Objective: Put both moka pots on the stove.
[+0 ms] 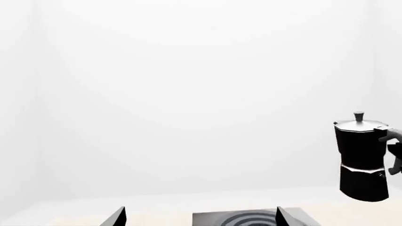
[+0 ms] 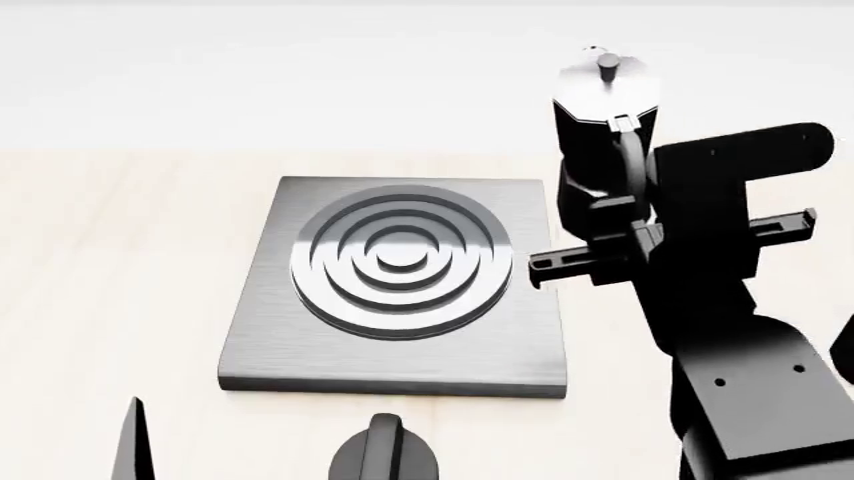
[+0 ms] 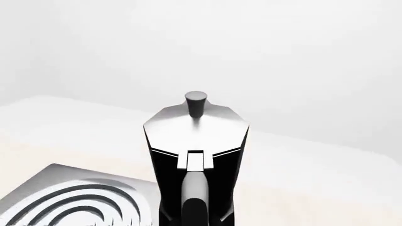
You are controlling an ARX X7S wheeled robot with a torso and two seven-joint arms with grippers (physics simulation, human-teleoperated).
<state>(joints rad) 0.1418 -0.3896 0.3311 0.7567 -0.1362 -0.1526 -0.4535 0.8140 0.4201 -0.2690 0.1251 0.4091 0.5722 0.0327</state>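
Observation:
Besides the edge of a second moka pot at the right edge of the head view, one moka pot (image 2: 603, 105) shows, glossy black with a silvery lid. It hangs off the table, past the right far corner of the stove (image 2: 400, 350). My right gripper (image 2: 610, 205) is shut on its curved handle (image 3: 195, 197), which fills the near part of the right wrist view below the lid (image 3: 196, 128). From the left wrist view the same moka pot (image 1: 361, 160) appears in the air, to the right of the stove (image 1: 217, 219). My left gripper (image 1: 201, 218) stands open and holds nothing, near the stove's front edge. One of its fingers (image 2: 134, 440) shows in the head view.
A squat black round knob (image 2: 387, 452) sits on the light wooden table (image 2: 120, 250) just in front of the stove. The right arm (image 2: 727, 330) rises along the stove's right side. White walls stand behind the table.

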